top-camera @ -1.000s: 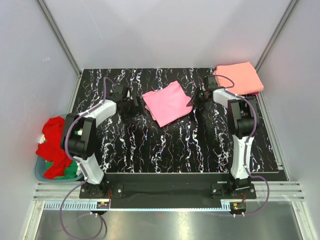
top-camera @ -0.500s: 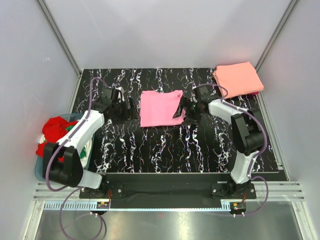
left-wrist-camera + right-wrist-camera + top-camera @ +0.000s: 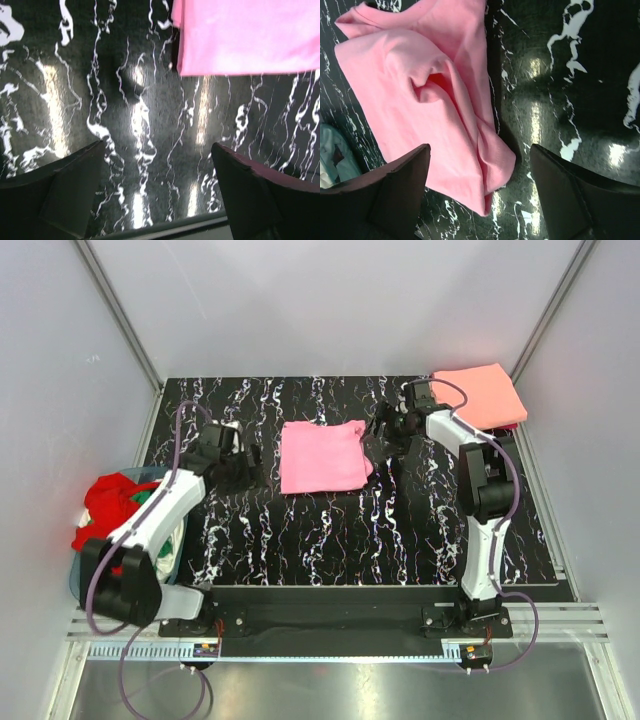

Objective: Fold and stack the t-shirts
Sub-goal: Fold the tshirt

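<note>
1. Over the last second the pink t-shirt (image 3: 322, 455) had swung from a diamond lie to sit square with the tabletop (image 3: 330, 540), and the right tool (image 3: 382, 432) had drawn back off the shirt's right edge.
2. Both tools stood with their fingers wide apart and nothing clamped. The left tool (image 3: 248, 462) looked down on bare tabletop, and the right had only loose pink cloth lying below it.
3. The pink t-shirt lay folded between the two tools, slightly wider from left to right. The left tool stood off its left edge, and the right tool was just beside its far right corner.
4. The salmon-orange t-shirt (image 3: 480, 395) lay folded in the far right corner, just beyond the right tool. The right arm was therefore nearer both, and stacking would likely carry the pink one rightward and away.
5. A red t-shirt (image 3: 105, 502) sat heaped in the basket (image 3: 78, 585) at the left.
</note>
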Robot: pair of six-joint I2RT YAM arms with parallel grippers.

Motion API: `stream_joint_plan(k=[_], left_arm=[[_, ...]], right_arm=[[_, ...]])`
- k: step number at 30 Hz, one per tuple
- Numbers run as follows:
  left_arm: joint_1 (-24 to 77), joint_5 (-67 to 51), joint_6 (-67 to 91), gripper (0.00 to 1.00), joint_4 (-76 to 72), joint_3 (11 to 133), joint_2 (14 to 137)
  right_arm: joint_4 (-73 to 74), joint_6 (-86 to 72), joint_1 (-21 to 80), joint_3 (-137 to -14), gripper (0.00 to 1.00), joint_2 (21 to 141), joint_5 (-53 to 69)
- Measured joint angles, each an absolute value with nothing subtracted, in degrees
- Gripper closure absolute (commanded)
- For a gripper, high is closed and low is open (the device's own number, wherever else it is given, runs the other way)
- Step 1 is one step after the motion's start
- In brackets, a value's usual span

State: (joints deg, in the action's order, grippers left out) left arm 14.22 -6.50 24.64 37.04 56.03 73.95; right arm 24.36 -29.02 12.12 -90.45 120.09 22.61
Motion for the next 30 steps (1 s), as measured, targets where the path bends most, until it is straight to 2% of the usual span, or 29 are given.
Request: stream_joint_plan(k=[10, 15, 22, 30], left_arm=[[12.4, -6.9, 29.5, 0.16, 22.8, 71.9, 102.7], [10.7, -9.1, 30.5, 0.16, 18.6, 81.4, 114.9], [9.4, -11.8, 30.5, 0.18, 15.9, 87.7, 121.1], [9.5, -14.3, 31.3, 0.33, 12.3, 90.7, 123.8]], right_arm=[[23.9, -28.1, 12.3, -102.6, 0.21, 127.5, 25.1], [23.8, -27.6, 12.3, -107.7, 0.28, 131.2, 26.2], [23.9, -26.8, 12.6, -109.7, 0.34, 134.3, 27.1], [23.8, -25.9, 13.9, -110.0, 0.42, 134.5, 28.0]])
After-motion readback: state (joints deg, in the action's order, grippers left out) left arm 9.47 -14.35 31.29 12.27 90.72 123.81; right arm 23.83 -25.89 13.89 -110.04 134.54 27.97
